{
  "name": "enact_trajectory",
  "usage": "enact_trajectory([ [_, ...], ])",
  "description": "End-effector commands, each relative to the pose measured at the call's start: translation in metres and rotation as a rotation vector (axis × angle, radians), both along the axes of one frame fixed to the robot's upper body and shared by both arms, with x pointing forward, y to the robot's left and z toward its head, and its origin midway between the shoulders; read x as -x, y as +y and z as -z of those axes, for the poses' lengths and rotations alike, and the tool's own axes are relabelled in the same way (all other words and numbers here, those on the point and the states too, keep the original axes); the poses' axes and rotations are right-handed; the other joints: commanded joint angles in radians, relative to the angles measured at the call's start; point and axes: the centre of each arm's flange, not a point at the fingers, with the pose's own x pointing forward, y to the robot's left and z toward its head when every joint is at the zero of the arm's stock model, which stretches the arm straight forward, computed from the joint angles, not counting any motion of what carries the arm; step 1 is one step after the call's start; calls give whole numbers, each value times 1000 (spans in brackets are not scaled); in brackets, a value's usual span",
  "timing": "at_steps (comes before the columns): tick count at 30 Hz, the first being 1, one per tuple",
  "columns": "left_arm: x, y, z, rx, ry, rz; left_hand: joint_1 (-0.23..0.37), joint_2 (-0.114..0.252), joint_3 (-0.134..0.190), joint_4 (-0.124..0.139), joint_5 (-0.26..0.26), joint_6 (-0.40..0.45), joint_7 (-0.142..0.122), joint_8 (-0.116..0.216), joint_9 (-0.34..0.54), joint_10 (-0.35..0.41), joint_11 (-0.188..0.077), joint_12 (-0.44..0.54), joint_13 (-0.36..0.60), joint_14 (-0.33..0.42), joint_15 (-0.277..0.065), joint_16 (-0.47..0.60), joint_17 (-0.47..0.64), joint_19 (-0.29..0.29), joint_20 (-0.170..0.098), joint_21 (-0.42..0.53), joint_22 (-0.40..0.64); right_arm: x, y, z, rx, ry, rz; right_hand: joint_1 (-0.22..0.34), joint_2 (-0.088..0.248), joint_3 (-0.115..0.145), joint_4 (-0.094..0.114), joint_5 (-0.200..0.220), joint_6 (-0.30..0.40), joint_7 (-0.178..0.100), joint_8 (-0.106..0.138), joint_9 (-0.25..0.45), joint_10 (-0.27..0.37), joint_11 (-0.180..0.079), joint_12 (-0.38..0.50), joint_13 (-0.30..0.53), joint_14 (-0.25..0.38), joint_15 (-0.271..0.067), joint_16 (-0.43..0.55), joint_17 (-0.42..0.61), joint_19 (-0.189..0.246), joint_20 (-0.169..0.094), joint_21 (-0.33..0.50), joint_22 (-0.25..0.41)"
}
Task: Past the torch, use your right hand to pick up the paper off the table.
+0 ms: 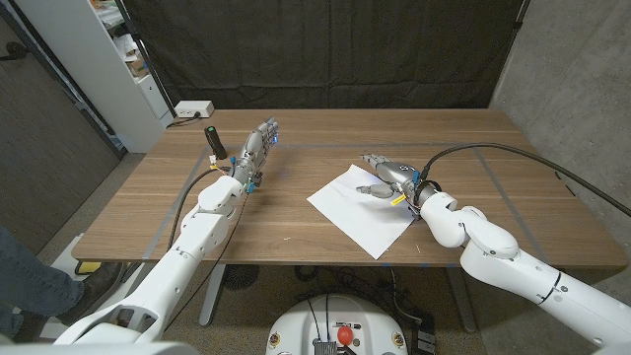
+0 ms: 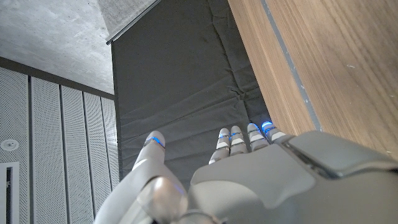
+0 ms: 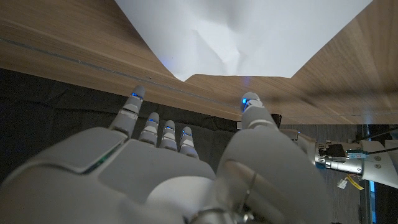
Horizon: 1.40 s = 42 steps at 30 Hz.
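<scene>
While the right hand [image 1: 389, 180] hovered over the far corner of the paper [image 1: 361, 209], nothing was gripped yet: fingers apart, thumb set off from them, palm facing down toward the sheet, so released. The paper lay flat on the worktop [image 1: 296, 232] on the robot's right side, turned diamond-wise, one corner near the front edge, with a slight crease or lift in the middle visible in the right wrist view [image 3: 227, 46]. The torch [image 1: 212, 142] stood well apart on the left side, just beside the left hand [image 1: 256, 151], which held nothing, fingers straight and spread toward the far edge. My read: the step in hand was the approach and first contact. A flat sheet gives no edge to grab from above, so the sound way was to press fingertips [image 3: 160, 127] lightly on the paper, drag toward the thumb [image 3: 252, 106] to buckle it, then pinch the raised fold; the existing crease looked like the easiest spot. Alternative: slide the sheet to the front edge and pinch the overhang. Too much downward force would pin it; too little and the fingers would skate. Lift slowly, since thin paper could slip out of a shallow pinch. The fingertips did not yet touch the sheet.
</scene>
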Motion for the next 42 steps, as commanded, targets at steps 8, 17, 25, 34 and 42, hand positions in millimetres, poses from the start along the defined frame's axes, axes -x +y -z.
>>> enact_trajectory([
  [8,1,-5,0,-4,1,1,3,9,-4,0,-3,12,2,0,1,5,2,-2,2,-6,6,-3,4,-7,5,-4,5,-2,-6,5,8,44,72,36,-13,5,-7,16,-34,4,6,1,7,16,12,2,25,15,10,0,20,-2,-6,3],
  [17,1,-8,-1,-11,4,1,3,9,-5,0,-3,14,2,1,1,5,2,-2,2,-6,6,-4,4,-7,6,-8,5,-5,-10,8,-9,59,90,60,-28,5,-3,28,-62,19,9,1,70,31,34,0,70,10,25,0,50,-2,-6,4],
  [25,1,-8,1,-11,9,0,3,10,-6,0,-3,17,1,1,1,6,2,-3,2,-6,5,-4,4,-6,6,-11,5,-9,-10,12,-15,81,99,69,-31,5,0,36,-61,21,14,1,77,28,33,0,99,5,35,0,72,-4,-3,6],
  [34,0,-8,1,-14,12,0,3,10,-7,0,-3,18,1,1,1,6,1,-3,2,-6,5,-4,4,-6,6,-14,6,-14,-12,13,-28,98,109,76,-33,4,4,43,-57,23,19,1,86,24,34,0,125,0,43,2,100,-5,4,7],
  [42,0,-7,0,-13,8,-1,3,10,-8,0,-3,18,1,0,1,7,0,-4,2,-6,4,-3,4,-5,9,-17,6,-20,-13,15,-39,116,116,83,-35,4,7,50,-60,24,20,1,112,26,40,0,152,-7,52,5,132,-6,11,8],
])
